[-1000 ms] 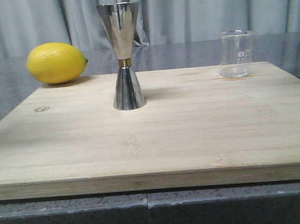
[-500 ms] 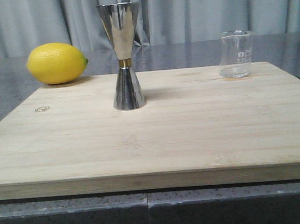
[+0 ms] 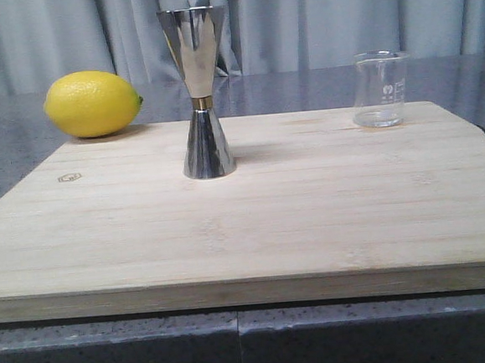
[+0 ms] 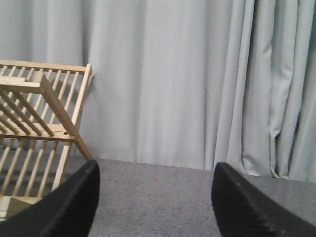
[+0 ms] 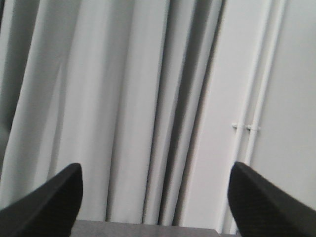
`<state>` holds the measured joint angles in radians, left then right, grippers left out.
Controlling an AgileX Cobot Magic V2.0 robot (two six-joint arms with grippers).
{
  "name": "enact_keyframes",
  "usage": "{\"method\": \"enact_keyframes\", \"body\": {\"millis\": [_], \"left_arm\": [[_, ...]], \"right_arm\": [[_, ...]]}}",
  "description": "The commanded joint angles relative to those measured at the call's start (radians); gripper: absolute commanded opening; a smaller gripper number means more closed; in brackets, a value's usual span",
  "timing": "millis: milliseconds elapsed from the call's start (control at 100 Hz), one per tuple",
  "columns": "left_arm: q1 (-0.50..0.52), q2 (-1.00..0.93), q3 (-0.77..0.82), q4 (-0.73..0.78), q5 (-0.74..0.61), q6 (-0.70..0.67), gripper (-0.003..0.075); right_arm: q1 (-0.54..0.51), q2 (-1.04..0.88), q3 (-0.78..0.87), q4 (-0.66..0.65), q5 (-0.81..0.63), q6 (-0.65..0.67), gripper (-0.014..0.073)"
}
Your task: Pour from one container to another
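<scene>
Glass beaker (image 3: 381, 88) upright at the far right of the wooden board (image 3: 254, 223), pouring lip and white markings visible, contents not discernible. Steel jigger (image 3: 198, 92) upright left of centre on the same board, well apart from the beaker, long axis vertical, gold band at the waist. Lemon (image 3: 92, 102) on the board's far left corner. No arm visible in the front view. Left gripper (image 4: 155, 202) part open, nothing between its fingers, facing a grey curtain (image 4: 173, 84) and a wooden rack (image 4: 39, 128). Right gripper (image 5: 155, 207) spread wide and likewise empty, facing curtain folds and a pale wall. Neither task object visible from either wrist, so both grippers judged raised and well clear of the board. Beaker on the right side of the scene, hence probably nearer the right arm; jigger toward the left. Pour not yet begun: likely first step a reach down and forward by the right gripper to the beaker's sides, then a carry leftward to the jigger's open upper cone.
</scene>
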<state>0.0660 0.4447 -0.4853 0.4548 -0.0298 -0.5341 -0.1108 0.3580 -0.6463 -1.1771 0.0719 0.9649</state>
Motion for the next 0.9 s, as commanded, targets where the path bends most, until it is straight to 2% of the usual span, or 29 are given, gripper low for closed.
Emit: {"method": "enact_keyframes", "body": {"millis": [0,150,290,540,620,740,820,890], "left_arm": [[0.004,-0.046,-0.032,0.008,0.030,0.000,0.0450],[0.004,-0.145,-0.003,0.008,0.139,0.000,0.0443],[0.004,-0.224,0.061,0.014,0.173,0.000,0.0388],[0.004,-0.332,0.228,0.048,0.169,0.002,0.0264],[0.004,-0.365,0.248,0.055,0.123,0.002,0.0220],[0.004,-0.384,0.258,0.058,0.116,0.002,0.0102],[0.004,-0.384,0.271,0.061,0.116,0.002,-0.0015],[0.004,-0.384,0.273,0.069,0.111,0.002,-0.0018]], "right_arm": [[-0.003,-0.066,0.051,0.001,-0.004,0.003,0.0542],[-0.003,-0.178,0.176,0.001,-0.015,0.003,0.0542],[-0.003,-0.240,0.259,0.001,-0.013,0.003,0.0498],[-0.003,-0.251,0.334,0.001,-0.028,0.003,0.0219],[-0.003,-0.251,0.352,0.001,-0.036,0.003,0.0134],[-0.003,-0.251,0.378,0.001,-0.046,0.003,0.0019],[-0.003,-0.251,0.395,0.001,-0.051,0.003,-0.0046],[-0.003,-0.251,0.407,0.001,-0.053,0.003,-0.0071]]}}
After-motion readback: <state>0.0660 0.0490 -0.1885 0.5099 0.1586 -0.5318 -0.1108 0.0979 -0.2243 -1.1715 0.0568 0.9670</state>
